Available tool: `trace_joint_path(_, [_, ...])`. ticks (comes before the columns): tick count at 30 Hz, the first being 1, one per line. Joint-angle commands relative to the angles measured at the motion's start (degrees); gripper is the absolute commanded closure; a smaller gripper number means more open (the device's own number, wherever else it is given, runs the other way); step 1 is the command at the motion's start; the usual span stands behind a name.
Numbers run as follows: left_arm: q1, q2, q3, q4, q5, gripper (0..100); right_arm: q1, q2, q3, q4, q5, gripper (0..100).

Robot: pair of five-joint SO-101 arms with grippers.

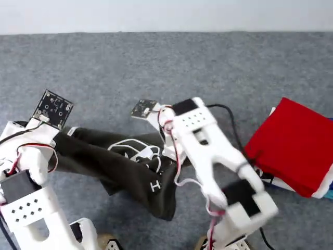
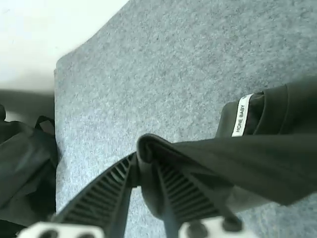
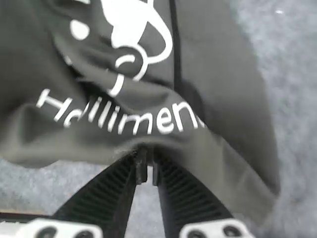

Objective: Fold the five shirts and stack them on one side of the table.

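Left gripper (image 2: 143,159) and right gripper (image 3: 145,157) each clamp an edge of the dark shirt (image 1: 130,166), stretched unfolded near the folded stack (image 1: 291,146); several shirts look stacked, this one awaits folding

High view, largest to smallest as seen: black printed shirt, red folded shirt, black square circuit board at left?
1. black printed shirt
2. red folded shirt, cut off by the frame edge
3. black square circuit board, clearly smallest
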Motion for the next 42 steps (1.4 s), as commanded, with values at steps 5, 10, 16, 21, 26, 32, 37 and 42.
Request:
trace_joint_path(5, [-0.26, -0.7, -0.66, -1.58, 2.55, 99, 5.93, 23.34, -26.11, 0.04, -0.26, 98.9])
trace_joint_path(10, [-0.35, -0.7, -2.51, -2.81, 8.35, 99, 8.66, 34.95, -49.14, 0.13, -0.44, 98.9])
trace_joint_path(16, [-0.26, -0.7, -5.05, -2.9, 10.73, 99, 7.78, 39.78, -70.68, 5.49, -0.44, 98.9])
trace_joint_path(21, [-0.18, -0.7, -4.53, -2.81, 10.73, 99, 7.34, 40.92, -81.05, 15.34, -0.26, 98.7])
trace_joint_path(26, [-0.09, -0.62, -3.82, -3.08, 10.73, 99, 6.2, 39.52, -84.31, 21.58, -1.05, 98.7])
trace_joint_path(32, [-0.26, -0.62, -1.19, -4.48, 10.73, 99, 2.15, 26.68, -68.48, 21.49, -4.31, 98.7])
trace_joint_path(37, [-0.35, -0.62, -0.75, -4.4, 10.73, 99, -3.21, 10.59, -45.1, 21.41, -8.09, 98.9])
trace_joint_path(42, [-0.35, -0.62, -0.75, -4.66, 10.73, 99, -9.54, 2.51, -26.37, 21.14, -10.29, 98.9])
